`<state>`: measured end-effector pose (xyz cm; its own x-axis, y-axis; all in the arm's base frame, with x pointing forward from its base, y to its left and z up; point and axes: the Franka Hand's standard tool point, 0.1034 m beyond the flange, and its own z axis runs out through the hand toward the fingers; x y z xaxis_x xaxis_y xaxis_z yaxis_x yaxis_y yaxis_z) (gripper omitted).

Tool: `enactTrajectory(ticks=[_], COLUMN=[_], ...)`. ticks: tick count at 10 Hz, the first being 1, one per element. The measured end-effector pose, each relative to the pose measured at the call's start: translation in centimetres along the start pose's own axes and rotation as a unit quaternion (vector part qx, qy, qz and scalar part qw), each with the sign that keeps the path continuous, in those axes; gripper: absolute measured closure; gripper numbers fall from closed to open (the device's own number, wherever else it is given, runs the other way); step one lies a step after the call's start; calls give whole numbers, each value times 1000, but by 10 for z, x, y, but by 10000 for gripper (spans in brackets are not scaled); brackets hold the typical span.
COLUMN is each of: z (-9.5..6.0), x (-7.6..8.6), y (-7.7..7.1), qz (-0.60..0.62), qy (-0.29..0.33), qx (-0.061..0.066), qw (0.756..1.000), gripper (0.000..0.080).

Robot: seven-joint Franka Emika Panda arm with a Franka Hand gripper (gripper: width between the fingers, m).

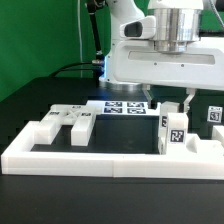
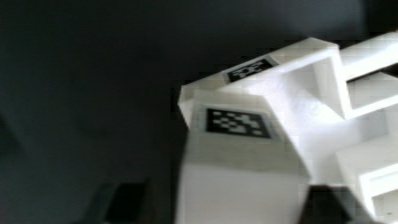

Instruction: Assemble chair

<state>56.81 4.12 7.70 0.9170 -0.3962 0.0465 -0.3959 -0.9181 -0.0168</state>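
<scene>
A white tagged chair part (image 1: 174,133) stands upright just behind the front border rail, at the exterior view's right. My gripper (image 1: 177,103) hangs right over its top. In the wrist view the same white bar (image 2: 240,160) runs between the two dark fingertips (image 2: 128,200), with a gap showing beside one of them; the gripper (image 2: 228,203) is open and straddles the bar. A slotted white chair piece (image 2: 338,85) lies against the bar. More white chair parts (image 1: 72,123) lie at the exterior view's left, and another tagged part (image 1: 213,115) stands at the far right.
The long low white border rail (image 1: 100,158) runs along the front and turns up at both ends. The marker board (image 1: 120,107) lies flat behind the parts, under the arm's base. Black tabletop surrounds everything.
</scene>
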Motion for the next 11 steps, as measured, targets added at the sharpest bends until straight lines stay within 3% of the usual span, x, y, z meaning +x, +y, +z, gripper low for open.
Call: enactTrajectory(ticks=[2,6,10,11], z=[0,0,0,0], x=[0,1,1,0], y=[0,1,0,-2], qz=[3,188,368,432], qy=[0,0,0,0], qx=[0,1,2,2], qw=[1000,982,930,902], gripper=[510,510,509,509])
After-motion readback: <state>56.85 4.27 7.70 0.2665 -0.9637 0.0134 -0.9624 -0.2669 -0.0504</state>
